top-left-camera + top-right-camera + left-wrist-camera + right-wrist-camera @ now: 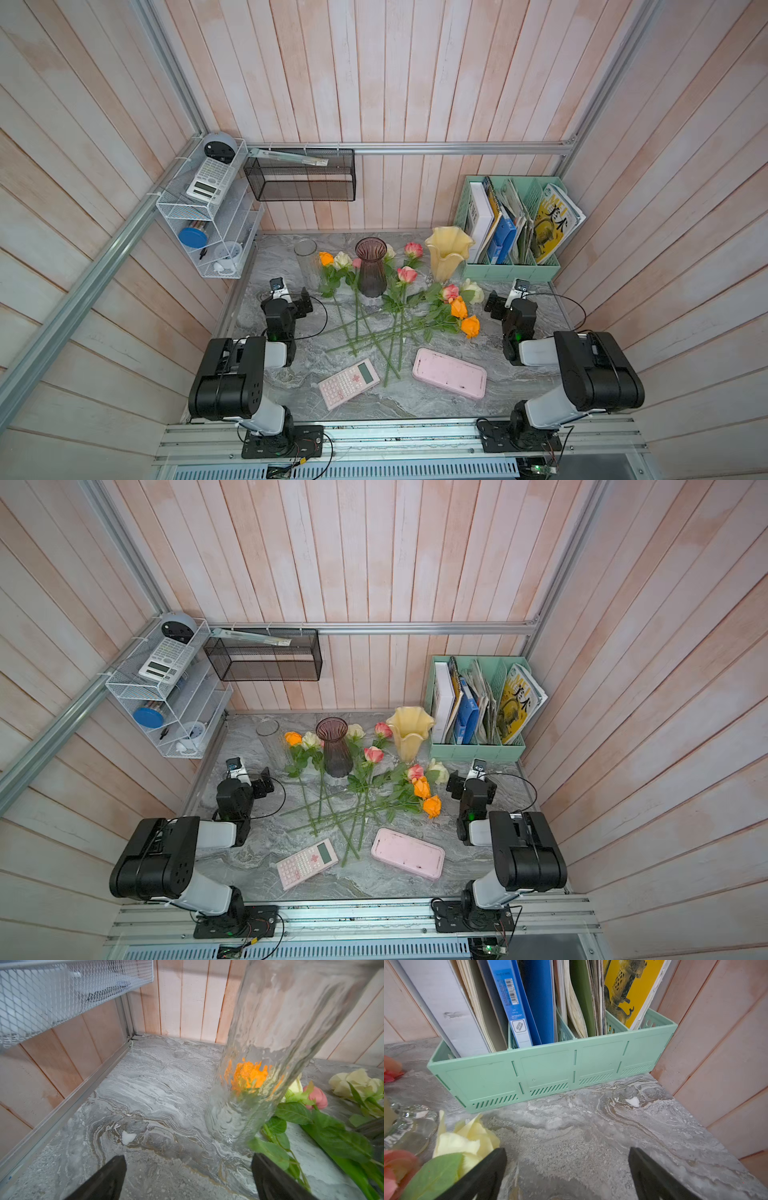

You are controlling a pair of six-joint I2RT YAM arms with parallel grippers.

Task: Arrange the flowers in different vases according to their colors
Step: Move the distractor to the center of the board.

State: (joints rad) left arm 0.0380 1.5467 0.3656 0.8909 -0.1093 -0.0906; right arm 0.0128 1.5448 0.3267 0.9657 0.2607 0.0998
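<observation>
Where the gray marbled table (415,405) meets the back wall, three vases (336,750) stand upright in a row: a pale yellow ruffled vase (448,251), a dark purple ribbed vase (371,268) and a tall clear glass cylinder (306,259). The flowers (407,274) lie flat on the table around and in front of them, long green stems crossing, among them orange roses (464,318) and cream roses (473,291). The left claw (189,1157) gapes near the clear glass cylinder. The right claw (566,1150) gapes beside a cream rose. Both grasp nothing.
</observation>
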